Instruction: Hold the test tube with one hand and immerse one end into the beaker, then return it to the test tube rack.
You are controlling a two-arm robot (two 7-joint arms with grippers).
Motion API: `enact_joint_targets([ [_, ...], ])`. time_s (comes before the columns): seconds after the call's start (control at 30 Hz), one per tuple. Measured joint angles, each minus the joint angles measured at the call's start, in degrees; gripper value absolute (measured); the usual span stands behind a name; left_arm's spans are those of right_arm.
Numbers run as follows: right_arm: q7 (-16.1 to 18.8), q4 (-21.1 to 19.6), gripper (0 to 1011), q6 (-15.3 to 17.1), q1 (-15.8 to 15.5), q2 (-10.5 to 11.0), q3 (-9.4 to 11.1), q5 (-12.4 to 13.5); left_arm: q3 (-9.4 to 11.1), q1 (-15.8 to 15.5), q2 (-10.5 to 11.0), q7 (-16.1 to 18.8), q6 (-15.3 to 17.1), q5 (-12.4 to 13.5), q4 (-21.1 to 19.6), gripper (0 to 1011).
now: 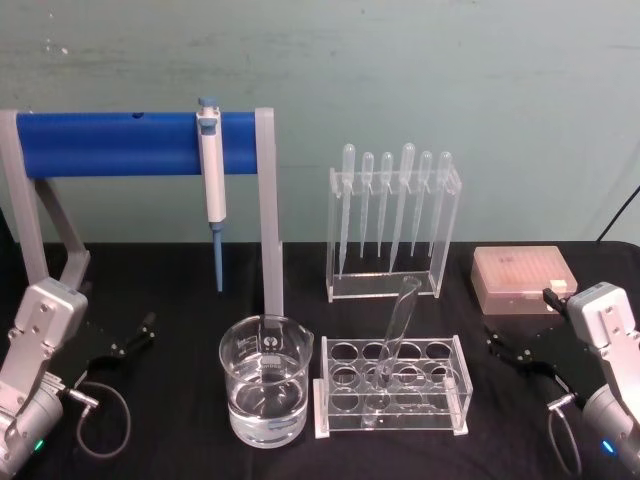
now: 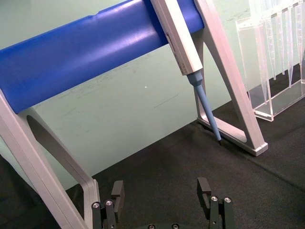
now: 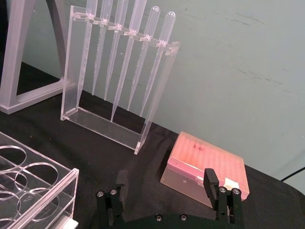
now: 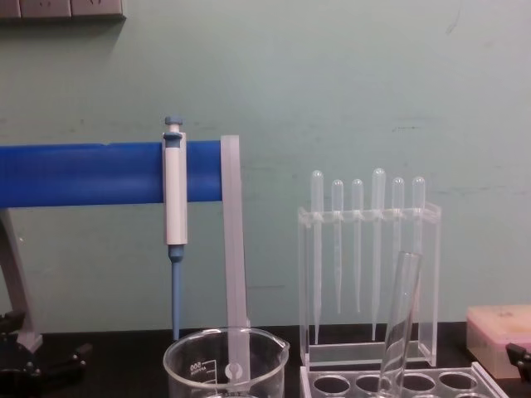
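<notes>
Right wrist view shows the fingers (image 3: 210,181) of the right gripper (image 3: 166,174) spread and empty above the counter (image 3: 119,148), near the pink box (image 3: 205,162); the left gripper (image 2: 160,183) has its fingers (image 2: 204,188) spread too, by the blue stand (image 2: 71,57). The test tube (image 1: 396,325) leans in the test tube rack (image 1: 452,385), just beside the beaker (image 1: 265,385) holding clear liquid. We judge the pick-up not yet begun: next, we must reach in and pinch the tube's upper part.
</notes>
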Motion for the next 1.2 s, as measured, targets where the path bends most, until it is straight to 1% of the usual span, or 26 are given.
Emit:
enact_joint_targets([
  [1.13, 0.0, 0.0, 1000, 0.0, 0.0, 0.0, 0.0, 0.0, 0.0, 0.0, 0.0, 0.0, 0.0, 0.0, 0.0, 1000],
  [1.2, 0.0, -0.9, 1000, -0.2, -0.8, 0.4, 0.6, -0.2, 0.0, 0.0, 0.0, 0.0, 0.0, 0.0, 0.0, 1000],
])
